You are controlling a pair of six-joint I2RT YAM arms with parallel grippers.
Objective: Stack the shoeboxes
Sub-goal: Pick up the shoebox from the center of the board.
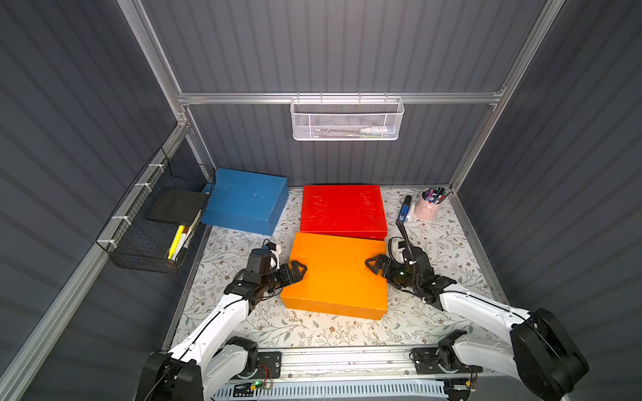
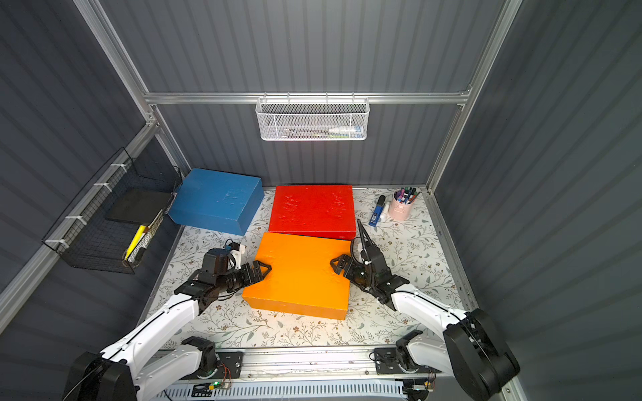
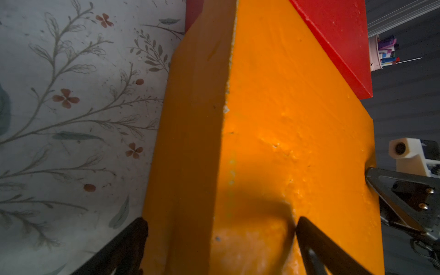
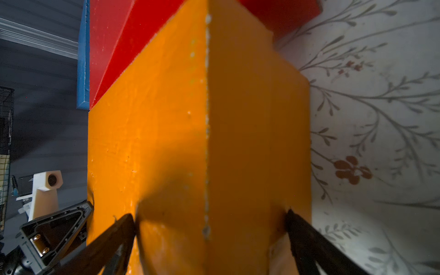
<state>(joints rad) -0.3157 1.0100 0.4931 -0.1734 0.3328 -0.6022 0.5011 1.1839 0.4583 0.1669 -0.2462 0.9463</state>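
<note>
Nearest the front edge of the tabletop [image 1: 264,330], the orange shoebox [image 1: 335,274] sits roughly mid-width, with an open gripper at both short ends. The left gripper [image 1: 298,270] straddles its left top edge: in the left wrist view one of its fingers [image 3: 316,247] lies on the lid and the other hangs down the side wall, spread wide around that edge. The right gripper [image 1: 373,264] does the same on the right end, its fingers [image 4: 307,235] at full spread, one on the lid and one on the wall.

Whether the box is already lifted cannot be told. Neither gripper bites the lid rim yet, but a lift could pull the lid off or let the bumpy paint slip; uneven rise would tilt the box.

Behind it, touching or nearly so, lies the red shoebox [image 1: 342,211], near the back edge. The blue shoebox [image 1: 245,201] sits at the back left corner, tilted, apart from the red one.
</note>
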